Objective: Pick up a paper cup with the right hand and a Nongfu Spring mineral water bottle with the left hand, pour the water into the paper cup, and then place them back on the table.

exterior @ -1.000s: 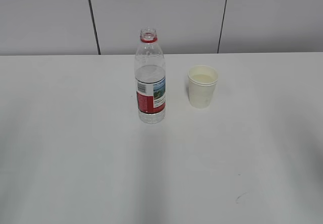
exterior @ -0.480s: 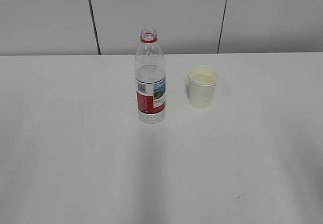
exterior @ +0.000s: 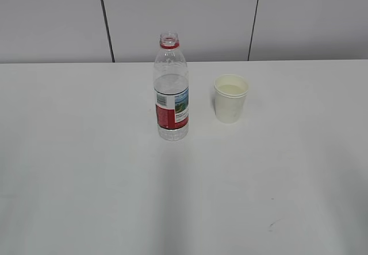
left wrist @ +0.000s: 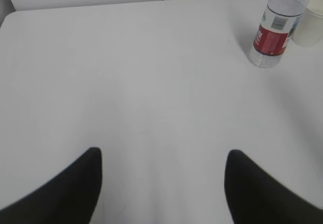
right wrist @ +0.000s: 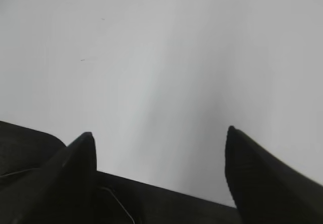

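Note:
The Nongfu Spring bottle (exterior: pixel 171 91) stands upright and uncapped on the white table (exterior: pixel 86 163), partly filled. The white paper cup (exterior: pixel 230 98) stands to its right, holding some liquid. Neither arm shows in the exterior view. In the left wrist view the bottle (left wrist: pixel 275 30) and a part of the cup (left wrist: pixel 310 24) sit far off at the top right; my left gripper (left wrist: pixel 161 156) is open and empty over bare table. My right gripper (right wrist: pixel 160 135) is open and empty over bare table near the table's dark front edge; the cup and the bottle are out of that view.
A grey panelled wall (exterior: pixel 184 14) stands behind the table's far edge. A small dark mark (exterior: pixel 273 225) lies on the table at the front right; it also shows in the right wrist view (right wrist: pixel 86 59).

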Controlling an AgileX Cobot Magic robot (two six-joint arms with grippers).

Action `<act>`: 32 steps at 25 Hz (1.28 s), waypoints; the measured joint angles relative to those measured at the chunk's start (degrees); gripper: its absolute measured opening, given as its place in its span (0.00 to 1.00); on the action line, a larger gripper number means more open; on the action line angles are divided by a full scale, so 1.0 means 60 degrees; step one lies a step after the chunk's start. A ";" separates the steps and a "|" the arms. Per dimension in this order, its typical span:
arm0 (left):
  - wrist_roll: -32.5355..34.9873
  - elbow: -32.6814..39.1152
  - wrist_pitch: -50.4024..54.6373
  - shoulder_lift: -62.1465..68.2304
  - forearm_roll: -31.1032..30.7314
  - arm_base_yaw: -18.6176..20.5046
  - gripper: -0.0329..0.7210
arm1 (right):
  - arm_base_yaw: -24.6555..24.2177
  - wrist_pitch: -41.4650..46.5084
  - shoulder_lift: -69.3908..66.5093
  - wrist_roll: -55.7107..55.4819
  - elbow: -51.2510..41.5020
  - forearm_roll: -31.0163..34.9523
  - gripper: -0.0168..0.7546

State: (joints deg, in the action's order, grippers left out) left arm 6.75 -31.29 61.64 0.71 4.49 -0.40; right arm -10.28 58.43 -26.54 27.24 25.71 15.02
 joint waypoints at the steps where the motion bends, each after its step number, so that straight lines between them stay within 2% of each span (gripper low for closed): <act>1: 0.0001 0.0000 0.0014 -0.0073 0.0000 0.0000 0.65 | 0.0000 -0.0024 0.0164 0.0000 0.0000 0.0000 0.78; 9: 0.0001 0.0000 0.0045 -0.0148 0.0000 0.0000 0.65 | 0.0000 0.0101 0.0863 -0.0020 0.0000 0.0000 0.78; 23: 0.0010 0.0000 0.0047 -0.0246 0.0000 -0.0165 0.65 | 0.0017 0.0379 0.0879 -0.1484 -0.0321 -0.0068 0.78; 32: 0.0010 0.0000 0.0047 -0.0246 0.0009 -0.0192 0.65 | 0.0727 0.0367 0.1390 -0.1526 -0.0321 -0.0068 0.78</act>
State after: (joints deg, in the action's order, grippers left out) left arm 6.80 -31.29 61.93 -0.77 4.55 -1.55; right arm -5.92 60.63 -18.19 18.08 23.78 14.62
